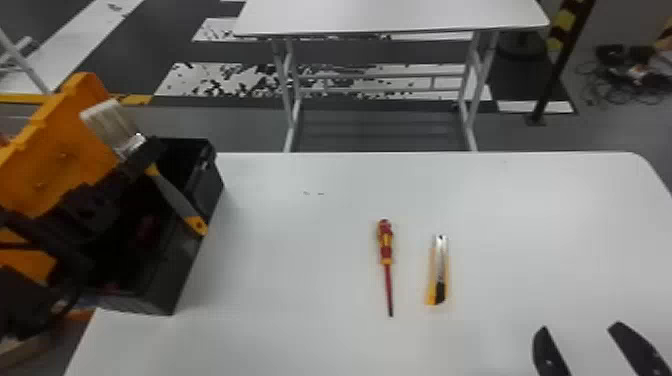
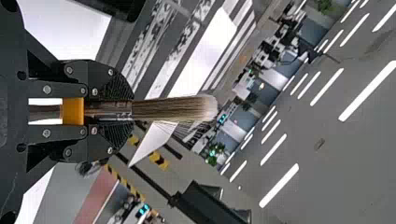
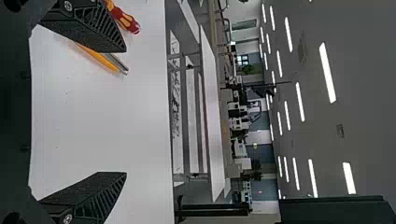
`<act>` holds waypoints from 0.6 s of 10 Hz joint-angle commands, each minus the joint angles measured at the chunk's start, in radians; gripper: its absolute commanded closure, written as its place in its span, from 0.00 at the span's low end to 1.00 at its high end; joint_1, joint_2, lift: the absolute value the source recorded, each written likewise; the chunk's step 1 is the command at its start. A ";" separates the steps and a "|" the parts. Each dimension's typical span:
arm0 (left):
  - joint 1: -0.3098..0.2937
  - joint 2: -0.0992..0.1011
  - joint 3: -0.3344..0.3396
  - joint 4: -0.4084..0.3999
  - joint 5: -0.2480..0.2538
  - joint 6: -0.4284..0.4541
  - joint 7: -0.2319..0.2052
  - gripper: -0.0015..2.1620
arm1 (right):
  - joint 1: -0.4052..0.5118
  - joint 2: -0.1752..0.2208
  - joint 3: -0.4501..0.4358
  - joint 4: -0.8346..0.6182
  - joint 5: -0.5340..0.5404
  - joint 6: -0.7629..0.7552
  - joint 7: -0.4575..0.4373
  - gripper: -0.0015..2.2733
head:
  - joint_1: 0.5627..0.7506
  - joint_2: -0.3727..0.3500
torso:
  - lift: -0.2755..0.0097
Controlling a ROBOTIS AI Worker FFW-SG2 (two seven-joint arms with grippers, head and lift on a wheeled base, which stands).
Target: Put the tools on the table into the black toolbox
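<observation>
Jaws of the left gripper (image 2: pixel 119 112) clamp the paintbrush (image 1: pixel 175 192) at its metal ferrule (image 2: pixel 107 111), seemingly over the black toolbox (image 1: pixel 212 192), a sound hold, since this light, stiff-handled tool should yield only at its bristles (image 2: pixel 173 108), while the right gripper (image 3: pixel 125 112) gapes wide and empty

Can't make out the dark inside of the black toolbox (image 1: pixel 172 270) (just reddish smudges). In the right wrist view, lose part of the utility knife (image 3: pixel 106 61) behind the right gripper (image 1: pixel 580 327).
</observation>
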 commanded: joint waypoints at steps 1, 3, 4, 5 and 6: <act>-0.012 0.001 0.045 0.018 -0.037 -0.007 0.008 0.99 | 0.000 0.000 0.000 0.000 -0.001 0.000 0.000 0.03 | 0.70 0.75 | 0.70; -0.016 -0.007 0.067 0.029 -0.146 -0.041 0.040 0.99 | 0.000 0.005 0.001 0.005 -0.002 0.000 0.003 0.03 | 0.70 0.83 | 0.70; -0.016 -0.016 0.065 0.028 -0.223 -0.063 0.048 0.99 | 0.000 0.006 0.001 0.006 -0.004 0.000 0.003 0.03 | 0.70 0.88 | 0.70; -0.015 -0.025 0.059 0.032 -0.269 -0.093 0.059 0.99 | 0.000 0.006 0.000 0.006 -0.004 0.000 0.003 0.03 | 0.70 0.92 | 0.70; -0.015 -0.028 0.044 0.035 -0.355 -0.121 0.077 0.99 | 0.000 0.005 0.000 0.006 -0.004 0.000 0.003 0.03 | 0.70 0.94 | 0.70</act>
